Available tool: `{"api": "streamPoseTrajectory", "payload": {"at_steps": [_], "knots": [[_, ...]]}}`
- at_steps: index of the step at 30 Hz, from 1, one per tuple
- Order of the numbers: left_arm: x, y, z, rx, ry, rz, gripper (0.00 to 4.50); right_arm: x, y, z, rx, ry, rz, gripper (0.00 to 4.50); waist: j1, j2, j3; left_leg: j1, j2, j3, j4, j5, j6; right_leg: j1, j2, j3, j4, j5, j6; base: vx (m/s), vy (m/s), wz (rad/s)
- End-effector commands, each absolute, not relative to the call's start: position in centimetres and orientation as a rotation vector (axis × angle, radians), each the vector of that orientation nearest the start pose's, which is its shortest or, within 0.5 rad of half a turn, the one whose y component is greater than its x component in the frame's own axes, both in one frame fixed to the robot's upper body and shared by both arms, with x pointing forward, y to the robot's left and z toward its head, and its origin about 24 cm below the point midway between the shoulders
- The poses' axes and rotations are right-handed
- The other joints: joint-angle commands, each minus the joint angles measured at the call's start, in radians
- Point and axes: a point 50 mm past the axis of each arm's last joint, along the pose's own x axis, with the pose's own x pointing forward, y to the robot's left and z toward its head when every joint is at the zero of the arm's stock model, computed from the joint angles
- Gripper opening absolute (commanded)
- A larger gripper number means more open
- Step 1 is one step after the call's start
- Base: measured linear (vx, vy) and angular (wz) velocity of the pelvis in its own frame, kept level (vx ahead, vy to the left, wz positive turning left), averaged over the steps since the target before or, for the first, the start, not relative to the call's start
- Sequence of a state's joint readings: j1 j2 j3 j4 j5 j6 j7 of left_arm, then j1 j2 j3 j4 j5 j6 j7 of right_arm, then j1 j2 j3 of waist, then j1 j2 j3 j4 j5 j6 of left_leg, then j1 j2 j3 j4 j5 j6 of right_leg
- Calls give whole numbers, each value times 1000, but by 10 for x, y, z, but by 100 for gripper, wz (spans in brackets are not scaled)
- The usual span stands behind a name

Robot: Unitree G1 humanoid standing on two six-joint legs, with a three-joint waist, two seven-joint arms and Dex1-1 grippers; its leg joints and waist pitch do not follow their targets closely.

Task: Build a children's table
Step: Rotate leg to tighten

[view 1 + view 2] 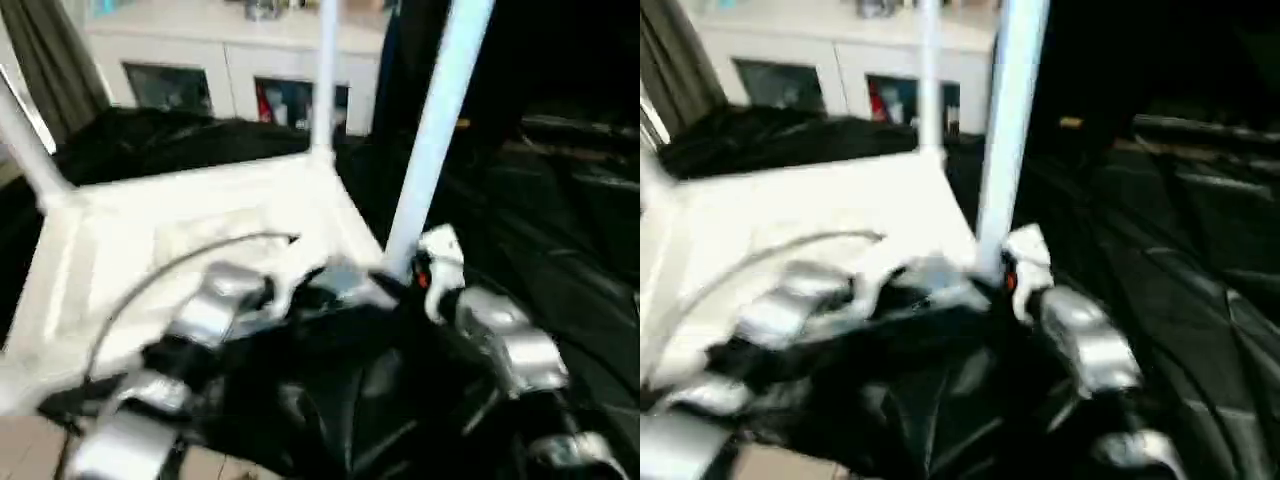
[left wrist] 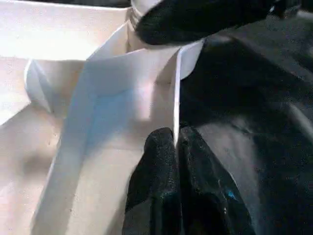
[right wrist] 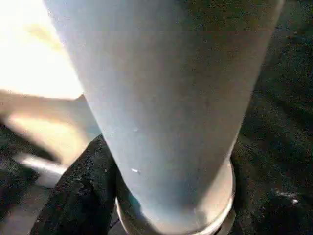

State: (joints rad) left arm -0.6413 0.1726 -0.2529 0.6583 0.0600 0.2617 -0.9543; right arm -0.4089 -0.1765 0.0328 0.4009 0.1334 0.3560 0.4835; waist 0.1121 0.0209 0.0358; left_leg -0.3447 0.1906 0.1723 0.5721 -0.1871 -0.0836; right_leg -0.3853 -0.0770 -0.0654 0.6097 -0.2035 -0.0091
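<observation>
Top [image 1: 190, 250] upside down on black cloth [image 1: 560, 260], near-corner leg [image 1: 437, 130] upright in socket. Left gripper [image 2: 175, 147] jaws pinched shut on top's rim; right gripper [image 3: 161, 196] jaws closed around leg's base. Risk: leg not fully seated, tilts out if released.

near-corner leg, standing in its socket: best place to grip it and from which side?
Low on the near-corner leg, just above its corner socket, coming from the robot's side with fingers level across the tube. It stands upright and round, so a crosswise pinch likely seats best. The right gripper is already there, while the left gripper pinches the tabletop's edge rib.
</observation>
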Motion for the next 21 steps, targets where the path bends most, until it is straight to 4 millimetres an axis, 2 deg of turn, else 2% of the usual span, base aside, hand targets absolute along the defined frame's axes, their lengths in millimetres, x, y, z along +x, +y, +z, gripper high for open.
{"api": "streamPoseTrajectory", "payload": {"at_steps": [1, 2, 3, 4, 5, 6, 7, 9, 10, 11, 12, 13, 14, 15, 17, 18, 21], "knots": [[335, 64, 40, 251, 473, -1032, 0, 315, -128, 4, 29, 511, 378, 270, -3, -1, -41, 3, 32, -12, -74, -254, -5, 34, -70, 48, -97, -313, -156, 0, 0, 0], [335, 64, 40, 251, 473, -1032, 0, 315, -128, 4, 29, 511, 378, 270, -7, 7, -40, 3, 29, -12, -73, -257, -11, 33, -69, 48, -97, -323, -155, 0, 0, 0], [336, 56, 40, 247, 470, -1029, 0, 317, -123, 4, 46, 514, 342, 270, -6, 4, -43, 7, 29, -14, -73, -261, -17, 36, -70, 47, -99, -334, -149, 0, 0, 0], [336, 55, 40, 247, 470, -1029, 0, 318, -123, 4, 47, 515, 339, 270, -4, 1, -44, 6, 30, -13, -72, -251, -12, 37, -71, 49, -97, -305, -153, 0, 0, 0], [336, 54, 40, 248, 469, -1029, 0, 318, -122, 4, 49, 514, 336, 270, -3, 1, -45, 6, 30, -13, -72, -246, -8, 38, -70, 50, -96, -290, -154, 0, 0, 0], [336, 40, 41, 256, 460, -1035, 0, 324, -109, 9, 69, 495, 309, 270, -7, 9, -44, 4, 28, -10, -71, -244, -3, 35, -67, 51, -95, -270, -157, 0, 0, 0], [336, 37, 41, 259, 458, -1041, 0, 325, -106, 11, 68, 488, 316, 270, -5, 4, -47, 6, 28, -12, -71, -241, -4, 39, -68, 49, -94, -264, -158, 0, 0, 0], [335, 33, 40, 270, 454, -1061, 0, 325, -97, 18, 61, 435, 383, 270, -5, -1, -47, 1, 28, -11, -70, -226, 8, 42, -68, 49, -93, -245, -158, 0, 0, 0], [335, 33, 40, 270, 454, -1061, 0, 325, -97, 18, 61, 435, 383, 270, -3, 2, -48, 1, 29, -11, -70, -219, 13, 42, -69, 50, -92, -240, -156, 0, 0, 0], [335, 33, 39, 275, 456, -1066, 0, 325, -96, 20, 65, 419, 401, 325, -3, 1, -47, -2, 29, -12, -70, -210, 19, 44, -69, 49, -92, -235, -156, 0, 0, 0], [334, 36, 39, 278, 461, -1086, 0, 324, -97, 23, 69, 397, 435, 339, -2, 2, -47, -3, 29, -11, -70, -207, 20, 44, -70, 49, -92, -235, -155, 0, 0, 0], [333, 41, 37, 281, 472, -1106, 0, 324, -99, 27, 63, 374, 472, 339, 1, -7, -47, -3, 30, -11, -70, -204, 29, 44, -71, 48, -92, -247, -153, 0, 0, 0], [331, 45, 36, 285, 479, -1126, 0, 322, -101, 30, 49, 358, 521, 339, 4, -4, -47, -2, 32, -11, -71, -207, 32, 43, -72, 48, -92, -252, -151, 0, 0, 0], [330, 50, 36, 291, 486, -1150, 0, 320, -102, 33, 34, 351, 579, 348, 4, -8, -47, -7, 32, -13, -71, -207, 39, 47, -73, 48, -91, -253, -147, 0, 0, 0], [329, 53, 35, 297, 493, -1173, 0, 318, -102, 35, 18, 350, 634, 377, 3, -7, -48, -11, 33, -14, -70, -180, 48, 48, -73, 48, -87, -217, -151, 0, 0, 0], [326, 62, 34, 310, 506, -1216, 0, 312, -106, 38, -19, 342, 732, 377, 5, -7, -49, -12, 35, -14, -68, -162, 52, 49, -73, 47, -83, -179, -161, 0, 0, 0], [325, 65, 34, 315, 509, -1237, 0, 310, -108, 40, -33, 339, 777, 377, 2, -7, -50, -14, 33, -11, -64, -137, 66, 51, -72, 46, -77, -121, -186, 0, 0, 0]]}}
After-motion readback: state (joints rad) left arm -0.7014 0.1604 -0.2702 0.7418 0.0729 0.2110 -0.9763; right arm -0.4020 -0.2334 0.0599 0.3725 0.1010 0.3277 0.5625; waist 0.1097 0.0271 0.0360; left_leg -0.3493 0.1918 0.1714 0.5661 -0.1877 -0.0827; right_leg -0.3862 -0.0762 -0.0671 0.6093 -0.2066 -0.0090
